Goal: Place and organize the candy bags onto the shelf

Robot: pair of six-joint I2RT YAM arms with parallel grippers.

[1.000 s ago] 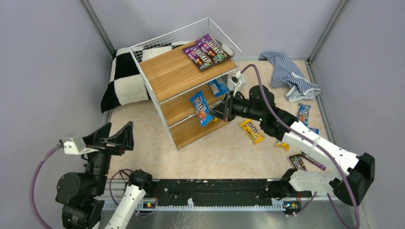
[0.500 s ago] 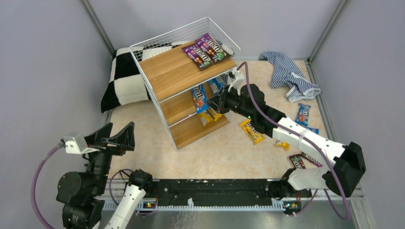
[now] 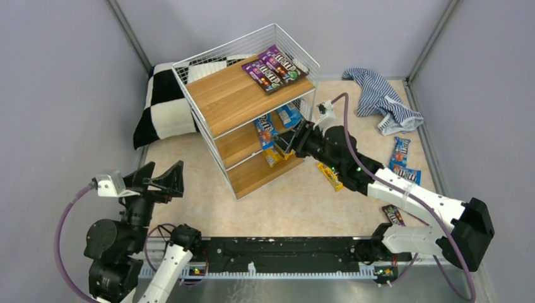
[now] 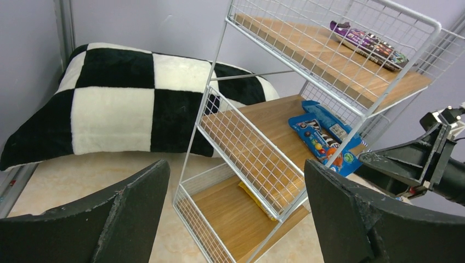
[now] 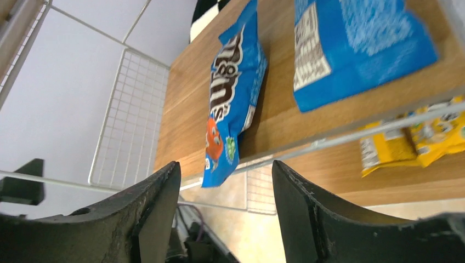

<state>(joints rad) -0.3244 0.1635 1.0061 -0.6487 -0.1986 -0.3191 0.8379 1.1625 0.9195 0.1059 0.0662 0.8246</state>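
The shelf (image 3: 235, 96) stands tilted at the back centre. Two purple candy bags (image 3: 272, 68) lie on its top board. A blue candy bag (image 5: 233, 93) rests on the middle board (image 5: 279, 118) with its near end hanging over the front wire, beside another blue bag (image 5: 356, 49). A yellow bag (image 5: 411, 142) lies on the bottom board. My right gripper (image 5: 226, 203) is open just in front of the overhanging end, apart from it. My left gripper (image 4: 236, 213) hangs open and empty at the near left, facing the shelf (image 4: 263, 118).
On the floor right of the shelf lie a yellow bag (image 3: 330, 175), two blue bags (image 3: 400, 151) and a dark bag (image 3: 393, 214). A striped cloth (image 3: 382, 98) sits at the back right. A checkered cushion (image 3: 163, 104) leans behind the shelf's left side.
My right gripper carried the blue bag onto the middle board, then opened and let it go. The left arm shifted slightly right.
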